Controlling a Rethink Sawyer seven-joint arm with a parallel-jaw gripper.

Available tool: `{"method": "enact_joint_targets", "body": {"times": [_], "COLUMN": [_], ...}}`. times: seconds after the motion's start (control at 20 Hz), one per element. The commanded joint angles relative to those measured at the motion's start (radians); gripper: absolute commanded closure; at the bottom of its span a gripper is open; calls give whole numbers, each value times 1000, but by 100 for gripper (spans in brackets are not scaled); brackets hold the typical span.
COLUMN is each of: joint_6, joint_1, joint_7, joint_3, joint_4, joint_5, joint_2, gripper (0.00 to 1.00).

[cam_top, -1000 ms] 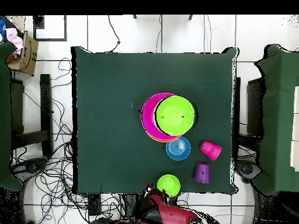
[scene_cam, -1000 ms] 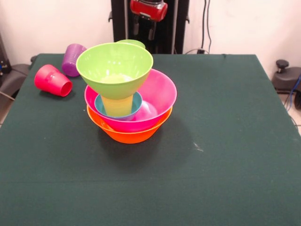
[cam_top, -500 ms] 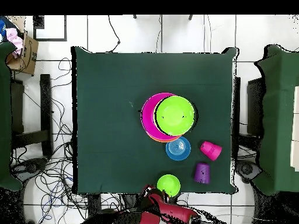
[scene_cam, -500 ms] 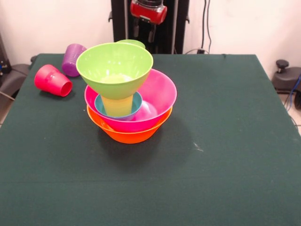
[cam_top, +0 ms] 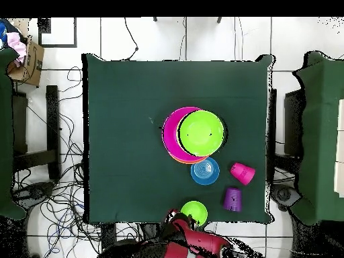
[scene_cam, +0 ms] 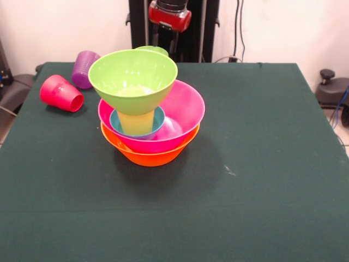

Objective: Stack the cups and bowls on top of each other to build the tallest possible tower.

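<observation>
red cup [scene_cam: 61, 93] on its side, purple cup [scene_cam: 84, 69] behind it, then the tower [scene_cam: 147, 106]: orange, pink, blue bowls, yellow cup, green bowl on top. my gripper [scene_cam: 165, 30] hangs behind; can't tell its state.

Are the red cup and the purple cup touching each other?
Apart. The overhead view shows green table cloth between the red cup and the purple cup; the front view shows them overlapping only by perspective.
</observation>
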State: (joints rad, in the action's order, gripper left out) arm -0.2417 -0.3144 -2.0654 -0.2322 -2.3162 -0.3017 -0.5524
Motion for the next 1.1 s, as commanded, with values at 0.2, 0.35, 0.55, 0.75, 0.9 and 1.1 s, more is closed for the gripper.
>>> {"method": "enact_joint_targets", "body": {"times": [0.2,0.35,0.55,0.75,0.9,1.1], "joint_6": [18,9,1,-15,-32,-74], "joint_1": [-4,-3,-7,-10,-4,-2], "joint_7": [-64,-67,-68,-72,-82,-96], "joint_3": [100,101,104,105,100,97], "joint_4": [145,159,175,185,184,185], "joint_5": [-33,-31,-32,-39,-39,-47], "joint_2": [69,88,107,130,141,169], "gripper": [0,0,0,0,0,0]}}
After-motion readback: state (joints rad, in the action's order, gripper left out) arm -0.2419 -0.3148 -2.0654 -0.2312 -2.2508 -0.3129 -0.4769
